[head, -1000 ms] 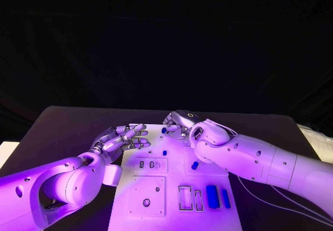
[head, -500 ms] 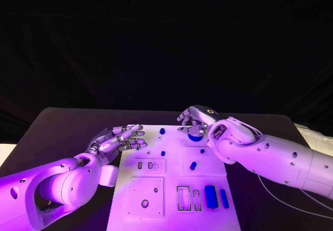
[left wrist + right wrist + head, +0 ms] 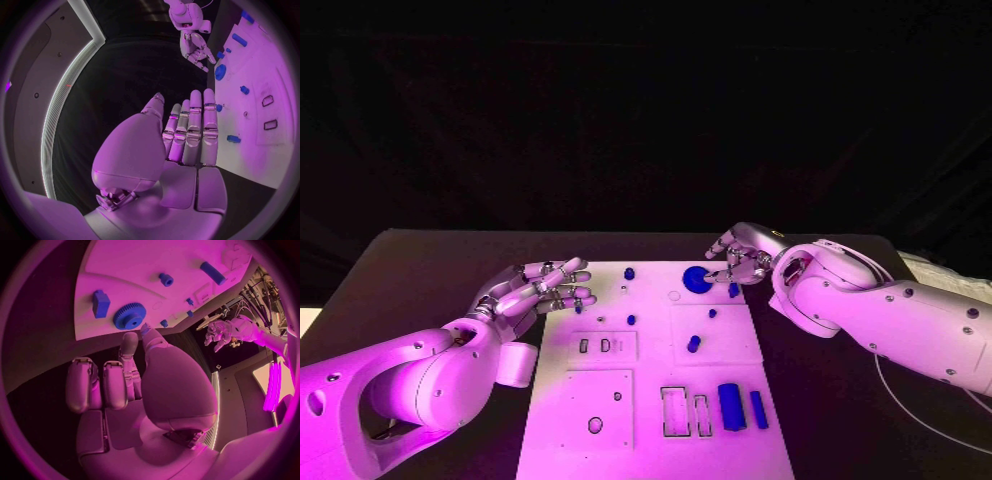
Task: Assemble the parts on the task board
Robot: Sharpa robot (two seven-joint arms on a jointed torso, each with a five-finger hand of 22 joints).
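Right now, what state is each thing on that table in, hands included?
left hand: open, fingers apart, holding nothing, over the board's far-left corner.
right hand: holding nothing, beside the gear.
gear: lying flat on the board.
task board: flat on the table.
two blue bars: lying side by side.
rectangular slots: empty.

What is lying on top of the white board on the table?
On the white task board lie small blue parts: a round toothed gear at its far end, a thick blue cylinder and a thinner bar nearer. Whatever lies beneath the gear is covered.
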